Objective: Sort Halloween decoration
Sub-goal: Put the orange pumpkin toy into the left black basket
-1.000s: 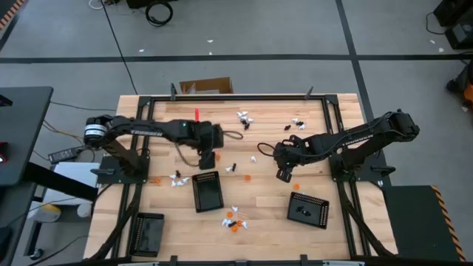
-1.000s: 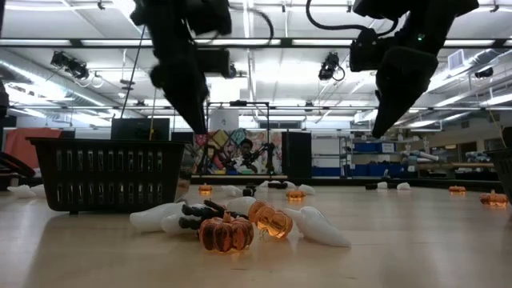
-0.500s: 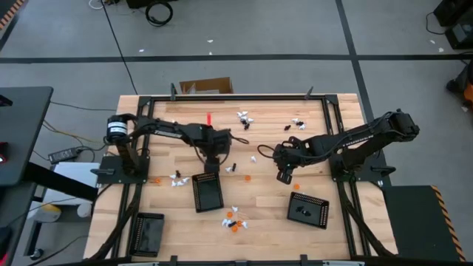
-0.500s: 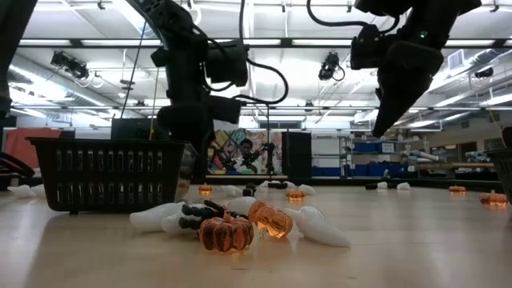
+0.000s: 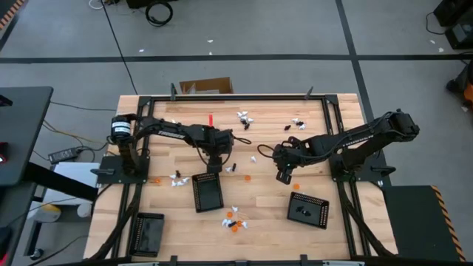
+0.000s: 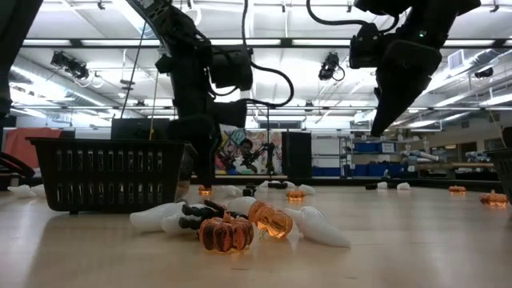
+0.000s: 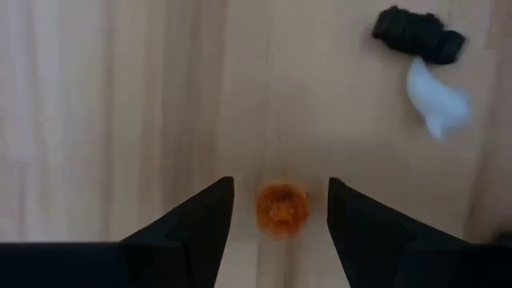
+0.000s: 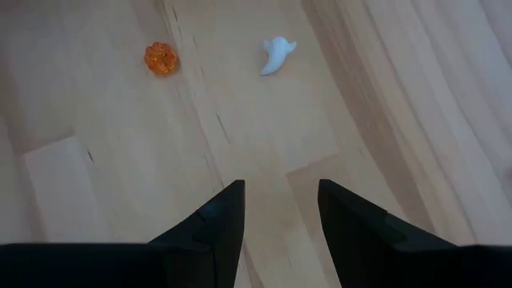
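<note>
Wooden bench — left gripper low near middle, fingers apart round orange pumpkin, ready to pinch — right gripper waiting, apart too.

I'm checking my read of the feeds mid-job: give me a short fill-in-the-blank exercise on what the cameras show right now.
1. The left gripper has its fingers open around an ____ pumpkin.
2. The right gripper is open and holds ____.
3. In the right wrist view, the white piece near the orange pumpkin is a ____.

Missing words: orange; nothing; ghost
</note>
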Robot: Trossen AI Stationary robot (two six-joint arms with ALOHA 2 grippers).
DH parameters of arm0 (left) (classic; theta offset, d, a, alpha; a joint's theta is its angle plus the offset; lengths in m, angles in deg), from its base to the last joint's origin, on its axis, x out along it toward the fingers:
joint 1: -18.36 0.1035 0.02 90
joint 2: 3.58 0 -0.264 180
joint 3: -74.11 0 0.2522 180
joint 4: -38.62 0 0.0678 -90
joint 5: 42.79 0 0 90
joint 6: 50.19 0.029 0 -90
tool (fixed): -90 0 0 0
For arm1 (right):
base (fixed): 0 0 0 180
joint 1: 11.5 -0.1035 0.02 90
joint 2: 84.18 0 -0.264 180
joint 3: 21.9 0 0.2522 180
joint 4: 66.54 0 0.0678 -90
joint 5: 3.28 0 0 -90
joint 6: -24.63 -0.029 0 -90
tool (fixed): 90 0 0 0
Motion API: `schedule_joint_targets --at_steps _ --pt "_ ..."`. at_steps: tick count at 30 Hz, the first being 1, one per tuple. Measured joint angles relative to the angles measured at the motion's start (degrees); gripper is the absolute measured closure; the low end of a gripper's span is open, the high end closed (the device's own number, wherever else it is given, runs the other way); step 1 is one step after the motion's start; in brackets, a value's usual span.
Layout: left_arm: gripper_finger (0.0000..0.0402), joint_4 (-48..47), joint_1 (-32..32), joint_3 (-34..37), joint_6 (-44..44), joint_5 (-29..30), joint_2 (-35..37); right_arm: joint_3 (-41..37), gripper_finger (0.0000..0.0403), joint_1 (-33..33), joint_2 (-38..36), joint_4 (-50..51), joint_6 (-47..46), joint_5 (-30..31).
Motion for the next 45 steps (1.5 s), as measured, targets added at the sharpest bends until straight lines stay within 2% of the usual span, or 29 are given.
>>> schedule_joint_targets --at_steps 6,10,13,19,25,31,33,35,37,39,45 --pt "0.0188 -0.2 0.0 -0.2 0.2 -0.3 -1.0 0.0 0.0238 -0.6 0.0 -0.7 0.0 -0.2" --pt "0.021 -0.5 0.0 -0.1 -0.2 -0.2 -0.7 0.0 0.0238 -0.8 0.0 -0.9 0.0 -0.2" --pt "0.0252 -1.4 0.0 -0.1 0.2 -0.3 -0.7 0.0 0.0238 -0.8 0.0 -0.9 0.0 -0.2" --pt "0.0381 -4.1 0.1 -1.5 0.4 2.1 -0.6 0.0 0.0238 -0.8 0.0 -0.9 0.0 -0.2" --pt "0.0399 -10.3 0.1 -8.6 2.1 3.6 0.4 0.0 0.0238 -0.8 0.0 -1.0 -0.3 -1.3" --pt "0.04 -16.6 -0.3 -13.7 1.7 4.4 5.1 0.0 0.0238 -0.8 0.0 -1.0 -0.3 -1.3" --pt "0.0398 -17.0 0.1 -12.9 1.4 6.9 6.2 0.0 0.0238 -0.8 0.0 -1.2 -0.2 -1.3" --pt "0.0386 -16.8 1.3 -11.9 1.4 12.3 6.3 0.0 0.0238 -0.8 0.0 -1.6 -0.2 -1.5" --pt "0.0364 -16.3 3.4 -10.7 1.5 15.2 6.3 0.0 0.0238 -0.8 0.0 -1.7 -0.2 -1.5" --pt "0.0335 -14.0 6.2 -9.1 0.8 15.0 6.3 0.0 0.0238 -0.8 0.0 -2.5 -0.2 -1.5" --pt "0.0235 -11.4 15.3 -6.6 -0.1 9.3 6.2 0.0 0.0238 -0.8 0.0 -2.9 0.0 -1.5"
